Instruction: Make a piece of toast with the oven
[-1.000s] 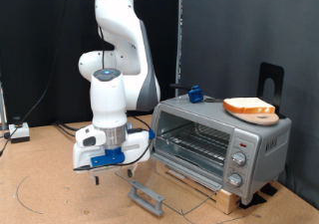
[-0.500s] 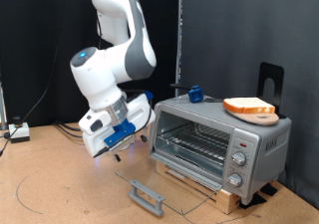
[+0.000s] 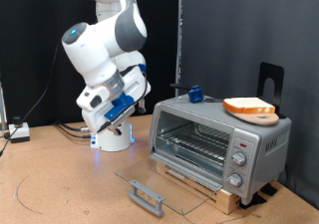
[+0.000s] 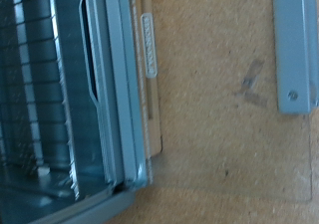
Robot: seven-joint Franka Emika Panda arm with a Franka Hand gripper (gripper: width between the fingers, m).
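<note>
The silver toaster oven (image 3: 224, 139) stands at the exterior view's right with its glass door (image 3: 150, 179) dropped open flat and its wire rack (image 3: 194, 139) bare. The slice of toast (image 3: 249, 106) lies on a round wooden board on top of the oven. My gripper (image 3: 143, 85) is raised to the left of the oven, about level with its top, apart from it; nothing shows between its fingers. The wrist view shows the oven's open front (image 4: 100, 95), its rack (image 4: 30, 85) and the door handle (image 4: 297, 45) over the cork floor; the fingers do not show there.
The oven sits on a wooden slatted base (image 3: 214, 191). A small blue object (image 3: 195, 93) and a black stand (image 3: 271, 80) are on the oven's top. Cables (image 3: 30, 189) lie on the floor at the left. A black curtain hangs behind.
The gripper has risen from low by the open door's handle and swung up and back to the oven's upper left. The door stays open and the toast has not moved.
</note>
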